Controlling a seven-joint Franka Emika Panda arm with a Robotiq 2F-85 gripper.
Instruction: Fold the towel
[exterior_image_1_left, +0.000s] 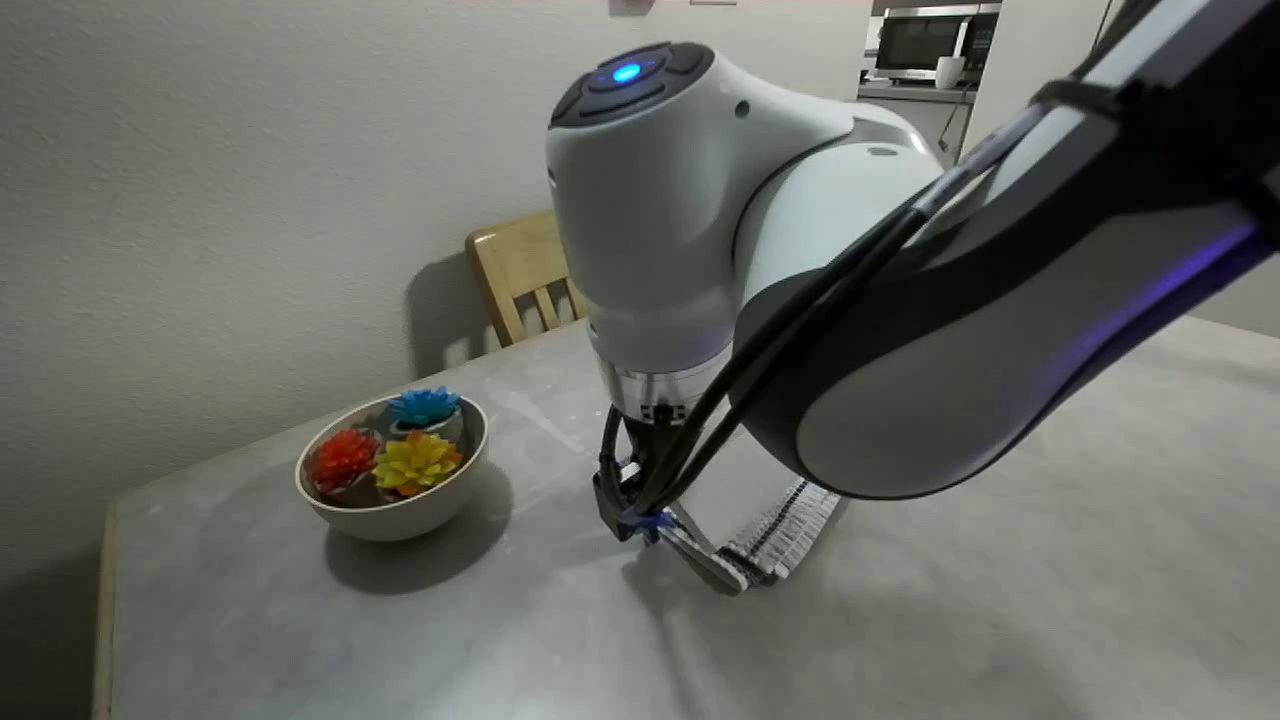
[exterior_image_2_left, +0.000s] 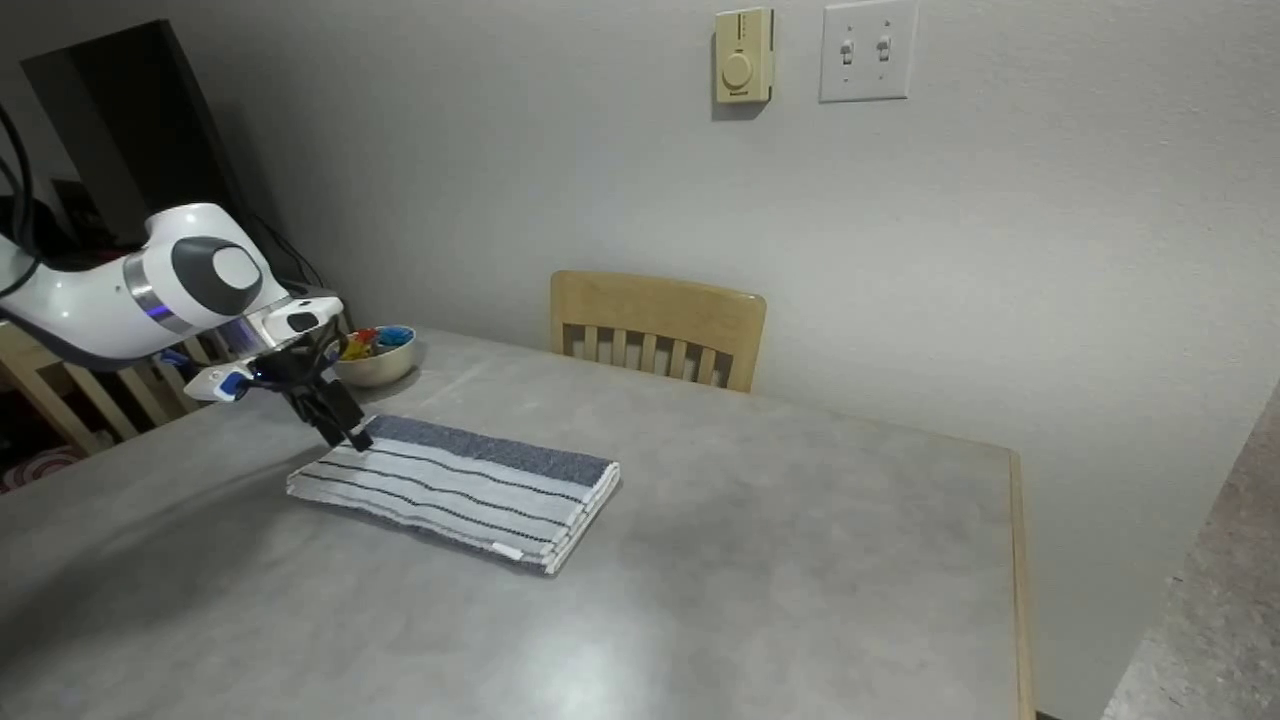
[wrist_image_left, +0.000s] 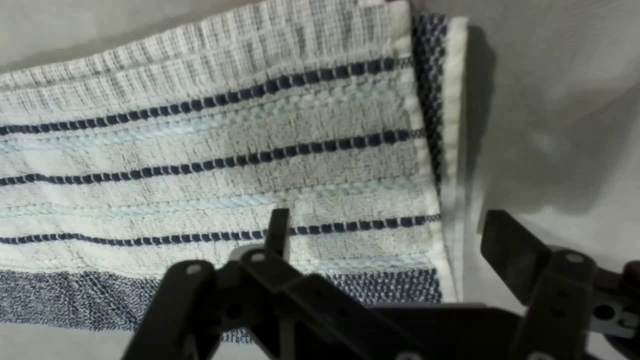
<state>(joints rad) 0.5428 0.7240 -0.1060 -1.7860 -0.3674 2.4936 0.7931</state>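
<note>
At the left of an exterior view, the arm (exterior_image_2_left: 150, 290) slants down to its gripper (wrist_image_left: 387, 235), which the wrist view shows spread wide, holding nothing. One finger (wrist_image_left: 276, 232) stands over the towel (wrist_image_left: 210, 185); the other finger (wrist_image_left: 505, 250) stands beyond its short edge, above the table (exterior_image_2_left: 800, 560). I cannot tell whether either touches. The hems at that edge are out of line, a lower layer jutting past the upper, so closing here may catch one layer and leave the rest, or bunch the lot into a ridge. If the tips ride too high, they may slip off; too low, they may scrape the table.

Next along is the bowl (exterior_image_2_left: 378, 370), apart from the towel; a wide swing of the arm might knock it.

Rightward, the towel lies flat on the table, stripes up, apparently folded, its layers stacked at the right end. Nothing pins that end, so I expect a hasty pull to drag the whole towel, and a lift carried askew to leave the fold crooked.
</note>
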